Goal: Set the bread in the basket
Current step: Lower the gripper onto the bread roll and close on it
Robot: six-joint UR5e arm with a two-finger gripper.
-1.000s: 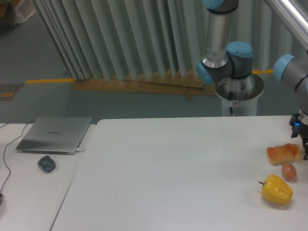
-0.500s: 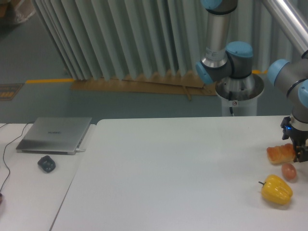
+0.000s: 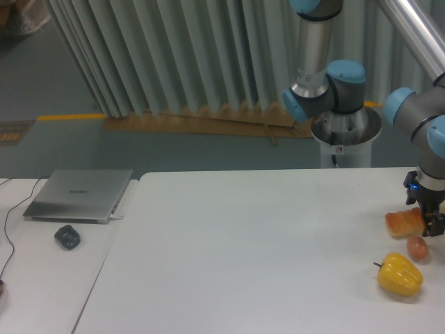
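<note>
The bread (image 3: 402, 222), a golden-brown roll, lies on the white table (image 3: 264, 236) near the right edge. My gripper (image 3: 431, 224) hangs over the roll's right end. One dark finger (image 3: 423, 214) stands in front of the crust and the other sits further left and back. The jaws look open around that end, and the roll still rests on the table. The roll's right part is hidden behind the fingers. The basket is out of view.
A small brownish egg (image 3: 417, 248) and a yellow bell pepper (image 3: 400, 274) lie just in front of the bread. A closed laptop (image 3: 80, 195) and a dark mouse (image 3: 67, 237) sit at the far left. The arm's base (image 3: 341, 132) stands behind the table.
The gripper has shifted left from the frame's right edge and now covers the bread's right end. The bread, egg and pepper have not moved.
</note>
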